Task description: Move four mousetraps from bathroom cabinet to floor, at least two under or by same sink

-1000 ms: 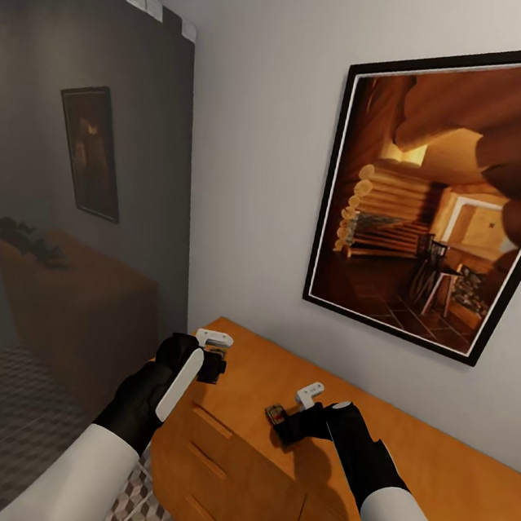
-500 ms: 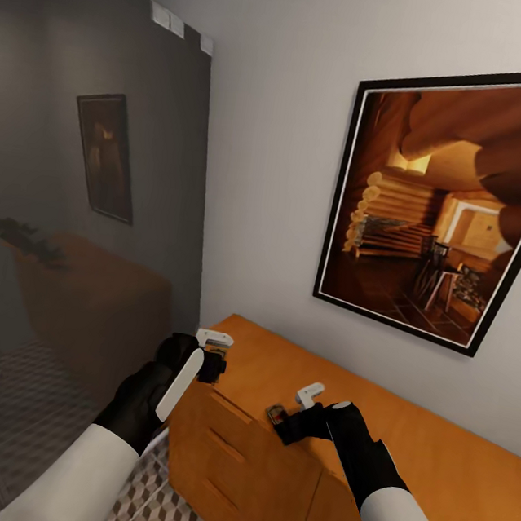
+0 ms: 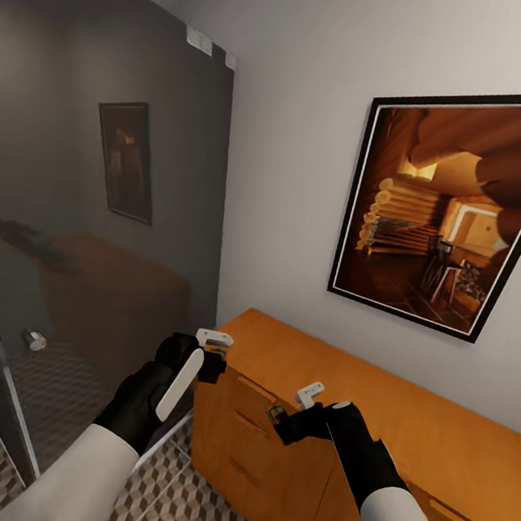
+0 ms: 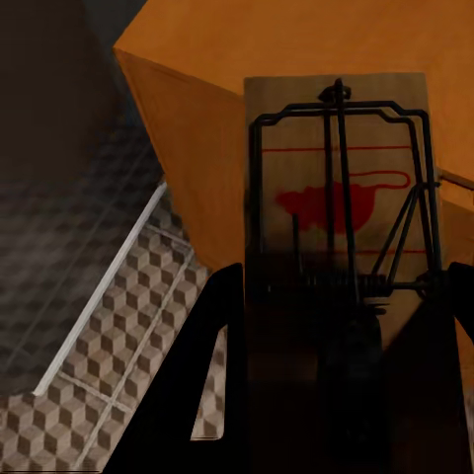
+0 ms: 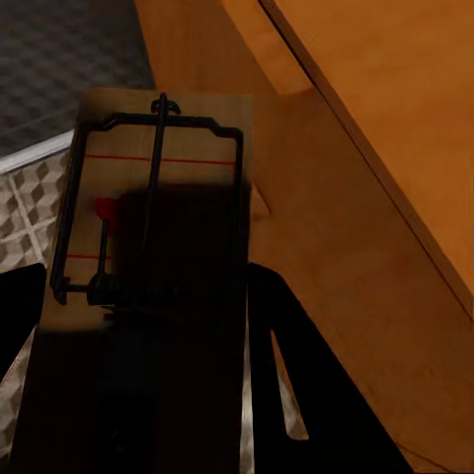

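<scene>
Left gripper (image 3: 214,353) and right gripper (image 3: 288,412) each clamp one trap (image 4: 336,227) (image 5: 148,267) by its board end, above the cabinet (image 3: 372,415) edge; boards look light, stiff, best pinched clear of the spring wire.

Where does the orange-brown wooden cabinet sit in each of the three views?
Head view: orange-brown wooden cabinet lower right, below the framed picture.
Left wrist view: its corner behind the flat wooden left mousetrap.
Right wrist view: its front and top beside the flat wooden right mousetrap.
Shared landmark: cube-patterned floor tiles at its foot.
</scene>
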{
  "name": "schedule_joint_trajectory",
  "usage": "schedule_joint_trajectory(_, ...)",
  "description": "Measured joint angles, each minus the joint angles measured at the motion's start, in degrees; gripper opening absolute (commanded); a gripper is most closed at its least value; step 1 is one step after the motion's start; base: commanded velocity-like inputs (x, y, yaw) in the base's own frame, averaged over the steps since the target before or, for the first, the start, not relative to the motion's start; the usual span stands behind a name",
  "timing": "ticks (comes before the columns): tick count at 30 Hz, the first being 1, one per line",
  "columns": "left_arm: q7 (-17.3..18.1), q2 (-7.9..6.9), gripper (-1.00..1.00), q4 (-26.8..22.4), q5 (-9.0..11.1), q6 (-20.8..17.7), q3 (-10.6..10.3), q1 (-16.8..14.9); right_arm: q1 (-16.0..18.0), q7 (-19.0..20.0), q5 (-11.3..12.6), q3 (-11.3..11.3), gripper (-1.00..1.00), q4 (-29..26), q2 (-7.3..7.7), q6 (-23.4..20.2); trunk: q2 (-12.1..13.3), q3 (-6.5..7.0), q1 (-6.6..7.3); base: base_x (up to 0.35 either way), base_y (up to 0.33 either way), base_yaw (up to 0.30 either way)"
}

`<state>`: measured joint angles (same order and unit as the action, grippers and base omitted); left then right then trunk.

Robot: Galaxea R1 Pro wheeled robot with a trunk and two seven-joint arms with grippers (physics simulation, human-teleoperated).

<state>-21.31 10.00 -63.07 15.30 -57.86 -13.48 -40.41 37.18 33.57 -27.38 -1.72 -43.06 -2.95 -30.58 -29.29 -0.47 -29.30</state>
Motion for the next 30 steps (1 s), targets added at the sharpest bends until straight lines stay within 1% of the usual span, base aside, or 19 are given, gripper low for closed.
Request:
schedule_joint_trajectory(12, 0.0, 0.0, -1.0, 0.0, -0.01, 0.0, 0.07, -0.01, 0.01, 0.03, 0.01, 0.0, -1.0, 0.0, 0.0, 0.0, 4.8, 2.14, 2.64, -0.227, 0.211, 0.0)
schedule_joint_trajectory(16, -0.05, 0.0, -1.0, 0.0, -0.01, 0.0, 0.08, 0.0, 0.0, 0.01, 0.02, 0.01, -1.0, 0.0, 0.0, -0.01, 6.4, 2.85, 3.53, -0.09, 0.106, 0.0)
schedule_joint_trajectory(30, -0.02, 0.0, -1.0, 0.0, 0.05, 0.0, 0.09, 0.0, 0.0, -0.23, 0.05, 0.01, -1.0, -0.01, 0.0, -0.02, 6.42, 2.86, 3.54, -0.007, 0.008, 0.0)
